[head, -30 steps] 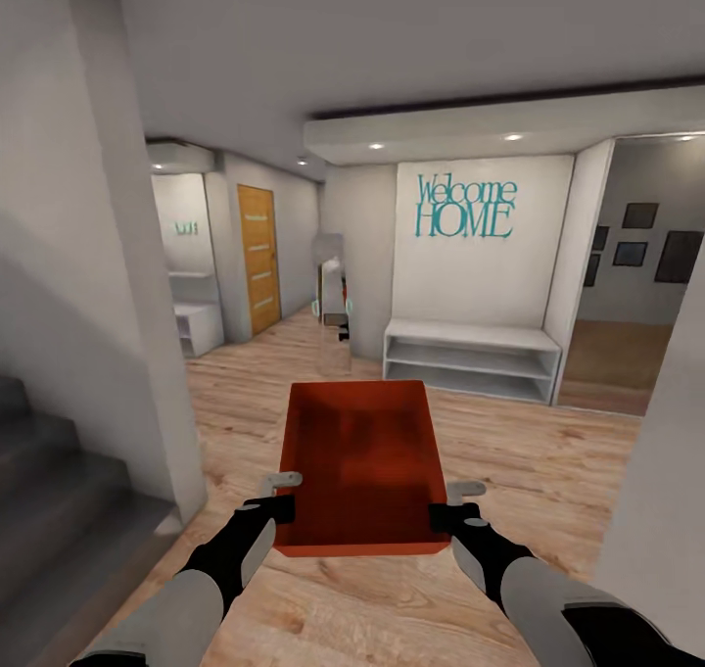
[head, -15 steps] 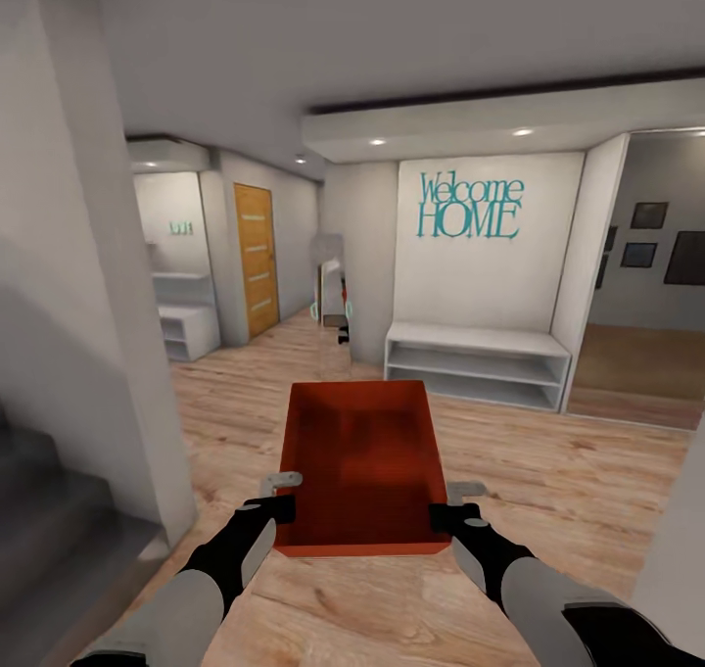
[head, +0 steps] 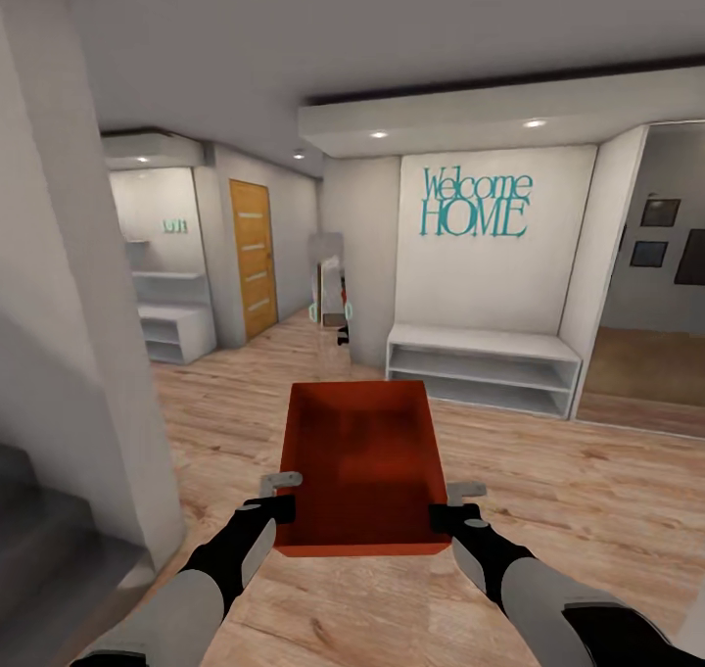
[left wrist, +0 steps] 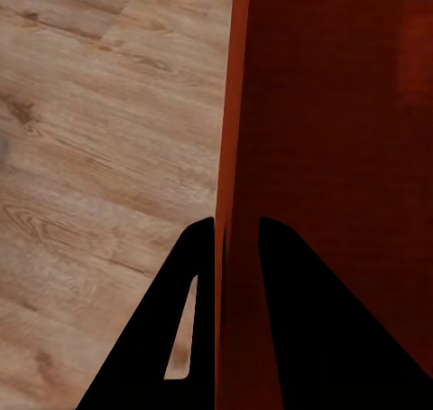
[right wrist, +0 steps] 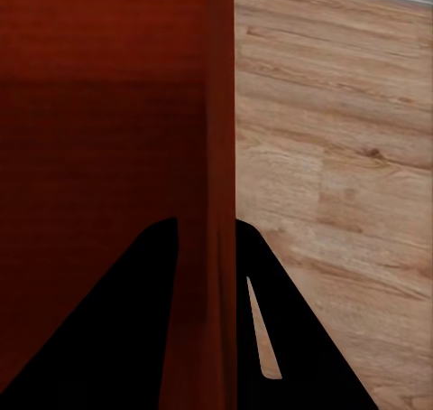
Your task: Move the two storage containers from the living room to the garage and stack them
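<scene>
Wide hallway with a light wood floor all around. White wall straight ahead, with blue-green letters reading "Welcome HOME". Long low white shelf under the letters, against that wall. Orange door farther back at the left, near another small white shelf. Tall thin mirror standing between the door and the low shelf. Dark picture frames on a grey wall off at the right. Grey stairs at the near left. One orange-red storage container held up in the air above the wood floor, in front of the robot, open side up, nothing inside. Left hand pinching the container's left wall, one finger inside and one outside. Right hand pinching the right wall the same way. Thin red wall squeezed between two black fingers in the left wrist view, and again between black fingers in the right wrist view.
</scene>
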Robot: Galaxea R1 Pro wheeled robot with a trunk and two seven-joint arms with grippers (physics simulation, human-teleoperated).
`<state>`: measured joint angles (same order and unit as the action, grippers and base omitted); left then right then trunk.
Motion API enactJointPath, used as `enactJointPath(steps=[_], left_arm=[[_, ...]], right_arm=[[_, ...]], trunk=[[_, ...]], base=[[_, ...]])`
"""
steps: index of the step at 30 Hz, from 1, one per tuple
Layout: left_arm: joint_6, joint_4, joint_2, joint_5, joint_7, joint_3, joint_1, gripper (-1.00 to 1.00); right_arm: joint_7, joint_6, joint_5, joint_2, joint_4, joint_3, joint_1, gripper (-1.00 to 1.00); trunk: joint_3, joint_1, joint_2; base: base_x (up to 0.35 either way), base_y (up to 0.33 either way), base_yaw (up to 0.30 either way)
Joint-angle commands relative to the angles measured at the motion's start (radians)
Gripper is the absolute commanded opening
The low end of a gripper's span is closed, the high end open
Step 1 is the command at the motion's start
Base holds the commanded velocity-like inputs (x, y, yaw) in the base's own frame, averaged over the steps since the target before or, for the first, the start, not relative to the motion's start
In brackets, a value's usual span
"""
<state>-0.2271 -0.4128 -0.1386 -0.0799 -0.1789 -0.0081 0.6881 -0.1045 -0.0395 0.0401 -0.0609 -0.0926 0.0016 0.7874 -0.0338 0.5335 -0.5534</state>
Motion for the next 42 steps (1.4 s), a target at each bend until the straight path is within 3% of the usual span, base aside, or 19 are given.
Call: enactJointPath(steps=[1, 42], left_arm=[[-0.008, 0.0, 0.03, 0.006, -0.027, -0.006, -0.001, -1.0], [-0.008, -0.001, 0.031, 0.006, -0.027, -0.006, -0.001, -1.0]], right_arm=[[-0.001, -0.003, 0.006, 0.0, -0.013, -0.037, 0.001, -1.0], [-0.001, -0.003, 0.006, 0.0, -0.013, -0.037, 0.001, -1.0]], trunk=[[0.001, 0.001, -0.001], [0.003, 0.001, -0.001]], base=[[0.324, 0.0, 0.0], [0.324, 0.0, 0.0]])
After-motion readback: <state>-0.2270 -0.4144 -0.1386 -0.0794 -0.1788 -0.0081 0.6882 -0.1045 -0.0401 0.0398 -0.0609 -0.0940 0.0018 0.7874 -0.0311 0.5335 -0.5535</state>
